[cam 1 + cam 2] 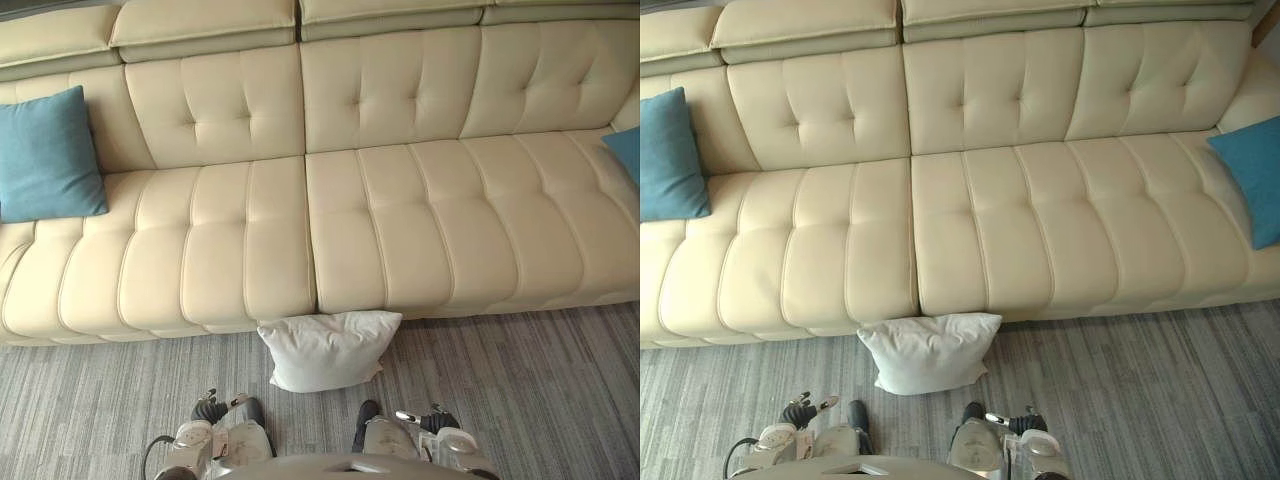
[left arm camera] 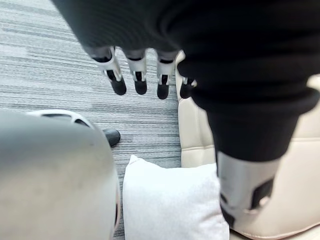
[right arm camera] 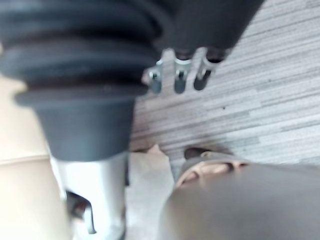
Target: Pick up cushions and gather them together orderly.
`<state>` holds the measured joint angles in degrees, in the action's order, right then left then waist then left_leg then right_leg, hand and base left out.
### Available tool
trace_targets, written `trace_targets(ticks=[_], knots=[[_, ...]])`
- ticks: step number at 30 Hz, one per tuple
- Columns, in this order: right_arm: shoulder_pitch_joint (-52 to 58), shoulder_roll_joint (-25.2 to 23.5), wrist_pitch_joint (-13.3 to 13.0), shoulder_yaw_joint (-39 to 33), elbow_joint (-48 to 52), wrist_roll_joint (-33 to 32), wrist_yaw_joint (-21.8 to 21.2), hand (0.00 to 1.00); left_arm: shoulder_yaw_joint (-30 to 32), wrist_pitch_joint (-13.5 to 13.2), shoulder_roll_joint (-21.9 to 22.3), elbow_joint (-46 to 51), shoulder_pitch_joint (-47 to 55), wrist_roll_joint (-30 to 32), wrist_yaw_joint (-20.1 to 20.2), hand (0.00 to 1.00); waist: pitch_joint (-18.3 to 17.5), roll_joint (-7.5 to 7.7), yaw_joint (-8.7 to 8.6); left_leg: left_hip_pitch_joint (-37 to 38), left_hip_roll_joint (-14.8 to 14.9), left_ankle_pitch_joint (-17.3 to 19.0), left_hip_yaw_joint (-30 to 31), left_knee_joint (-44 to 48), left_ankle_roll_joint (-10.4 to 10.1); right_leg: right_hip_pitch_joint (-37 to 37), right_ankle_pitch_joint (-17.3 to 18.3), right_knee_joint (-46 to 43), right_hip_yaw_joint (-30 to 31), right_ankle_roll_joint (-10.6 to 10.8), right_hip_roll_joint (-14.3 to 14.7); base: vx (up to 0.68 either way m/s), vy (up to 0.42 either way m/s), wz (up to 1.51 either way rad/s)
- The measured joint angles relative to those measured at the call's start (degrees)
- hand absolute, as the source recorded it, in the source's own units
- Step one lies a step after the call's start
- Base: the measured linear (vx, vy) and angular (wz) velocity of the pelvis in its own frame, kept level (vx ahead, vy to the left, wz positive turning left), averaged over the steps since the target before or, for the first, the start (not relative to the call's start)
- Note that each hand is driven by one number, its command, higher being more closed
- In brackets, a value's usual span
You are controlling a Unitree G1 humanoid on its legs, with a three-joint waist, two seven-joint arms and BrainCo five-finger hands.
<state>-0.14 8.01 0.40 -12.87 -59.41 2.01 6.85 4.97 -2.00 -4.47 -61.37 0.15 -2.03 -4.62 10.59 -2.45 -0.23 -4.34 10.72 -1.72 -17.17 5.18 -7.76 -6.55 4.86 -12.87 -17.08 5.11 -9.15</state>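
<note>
A white cushion (image 1: 330, 350) lies on the grey carpet, leaning against the front of the sofa at its middle seam. One blue cushion (image 1: 45, 155) stands against the backrest at the sofa's left end. Another blue cushion (image 1: 1252, 178) rests at the right end. My left hand (image 2: 137, 70) hangs low over the carpet just left of the white cushion (image 2: 170, 200), fingers straight and holding nothing. My right hand (image 3: 181, 77) hangs to the cushion's right, fingers relaxed and empty. Both hands also appear at the lower edge of the left eye view, left hand (image 1: 212, 408) and right hand (image 1: 432, 420).
A long cream tufted sofa (image 1: 400, 230) spans the whole width ahead, its seat bare between the two blue cushions. Grey striped carpet (image 1: 540, 390) runs in front of it on both sides of the white cushion.
</note>
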Motion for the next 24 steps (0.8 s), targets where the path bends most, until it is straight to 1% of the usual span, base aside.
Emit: trace_targets(ticks=[3, 4, 7, 12, 14, 16, 17, 18, 20, 21, 22, 23, 24], knots=[[0.24, -0.68, -0.02, -1.01, 0.37, -0.01, 0.07, 0.0, 1.28, -0.12, 0.05, 0.07, 0.07, 0.01, 0.05, 0.0, 0.12, 0.51, 0.39, 0.96, -0.63, -0.2, -0.38, -1.38, 0.27, 0.99, -1.32, 2.24, 0.63, 0.25, 0.01, -0.07, 0.077, -0.04], [0.51, -1.04, -0.08, -1.3, 0.97, 0.0, 0.11, 0.0, 1.81, -0.14, 0.05, 0.09, 0.1, 0.02, 0.04, 0.0, 0.31, 0.85, 0.42, 1.61, -0.86, -0.33, -0.42, -2.06, 0.34, 1.77, -1.66, 3.15, 0.69, 0.04, -0.01, -0.05, 0.049, 0.0], [1.69, -1.84, -0.19, -1.57, 2.75, 0.02, 0.11, 0.0, 2.92, -0.16, 0.35, 0.11, 0.19, 0.04, 0.04, 0.0, 0.29, 1.35, 0.65, 2.56, -1.21, -0.73, -0.3, -3.18, 0.38, 2.63, -1.74, 4.38, 0.71, 0.32, -0.03, -0.06, 0.032, 0.03], [1.76, -2.08, -0.14, -1.42, 2.59, 0.18, 0.22, 0.0, 2.91, -0.23, 0.44, 0.11, 0.21, 0.09, 0.04, 0.0, -0.03, 1.85, 0.82, 2.95, -1.59, -1.6, 0.1, -5.13, 0.28, 2.61, -1.82, 4.79, 0.68, 0.52, -0.03, -0.02, 0.008, 0.05], [1.54, -2.09, -0.14, -0.66, 2.64, 0.2, 1.06, 0.0, 2.92, -0.23, 0.41, 0.12, -0.01, 0.09, 0.02, 0.0, 0.07, 2.08, 1.04, 2.34, -1.64, -1.63, 0.07, -5.17, 0.22, 2.34, -1.92, 4.9, 0.62, 0.61, -0.03, 0.0, 0.0, 0.0], [0.58, -2.71, -0.13, -0.14, 2.9, 0.27, 1.7, 0.0, 2.89, -0.22, 0.42, 0.54, -0.74, -0.04, -0.12, 0.0, 0.39, 2.61, 1.35, -0.09, -1.33, -1.37, 0.09, -3.04, 0.37, 0.3, -2.24, 3.7, 0.6, 0.24, -0.11, 0.0, 0.0, 0.0], [-0.55, -3.33, -0.04, 1.05, 4.01, 0.17, 2.15, 0.0, 2.81, -0.2, 0.38, 1.78, -2.24, -0.33, -0.35, 0.0, 1.22, 3.09, 1.62, -4.0, -0.55, -0.6, 0.27, 0.61, 0.78, -2.67, -2.46, 1.87, 0.72, 0.24, -0.2, -0.05, -0.011, 0.06], [-2.48, -3.6, -0.1, 2.23, 5.41, 0.1, 2.31, 0.0, 2.73, -0.25, 0.52, 3.36, -4.04, -1.11, -1.22, 0.0, 2.69, 3.2, 1.78, -8.41, 0.5, 0.74, 0.79, 5.26, 1.19, -5.54, -2.19, -0.22, 0.76, -0.26, -0.17, -0.07, -0.006, 0.06], [-5.75, -3.31, -0.12, 3.72, 8.11, -0.02, 3.14, 0.0, 2.73, -0.39, 0.65, 6.01, -6.5, -2.81, -2.48, 0.0, 5.25, 2.87, 2.0, -14.06, 2.26, 2.77, 1.41, 12.04, 1.7, -9.95, -1.59, -4.13, 1.18, -1.01, 0.06, -0.16, 0.028, -0.07], [-8.4, -2.94, -0.18, 4.48, 10.9, -0.1, 4.23, 0.0, 2.76, -0.69, 0.44, 8.59, -8.36, -4.08, -3.5, 0.0, 6.8, 2.86, 2.15, -17.87, 3.32, 4.59, 1.41, 16.29, 1.89, -13.89, -0.4, -7.77, 2.31, -1.1, 0.06, -0.18, 0.038, -0.21], [-9.4, -2.67, -0.25, 4.91, 11.96, -0.21, 4.59, 0.0, 2.79, -0.95, 0.36, 9.56, -9.13, -4.72, -3.91, 0.0, 7.23, 2.82, 2.2, -19.58, 3.73, 5.19, 1.38, 17.98, 1.92, -15.82, -0.07, -9.46, 2.49, -1.21, -0.04, -0.21, 0.045, -0.24], [-11.15, -2.24, -0.27, 5.3, 14.01, -0.59, 5.49, 0.0, 2.81, -1.39, 0.14, 11.19, -10.63, -5.81, -4.87, 0.0, 8.0, 2.85, 2.13, -22.83, 4.34, 6.4, 1.34, 20.81, 2.2, -19.38, 0.8, -12.23, 3.16, -1.29, -0.27, -0.17, 0.044, -0.19], [-13.6, -1.52, -0.26, 5.8, 16.22, -0.66, 6.68, 0.0, 2.92, -1.71, -0.28, 13.05, -12.89, -7.07, -6.06, 0.0, 9.68, 2.83, 2.09, -26.33, 4.89, 8.3, 1.23, 23.88, 2.49, -23.48, 2.03, -15.78, 4.2, -1.29, -0.74, -0.27, 0.073, -0.23]])
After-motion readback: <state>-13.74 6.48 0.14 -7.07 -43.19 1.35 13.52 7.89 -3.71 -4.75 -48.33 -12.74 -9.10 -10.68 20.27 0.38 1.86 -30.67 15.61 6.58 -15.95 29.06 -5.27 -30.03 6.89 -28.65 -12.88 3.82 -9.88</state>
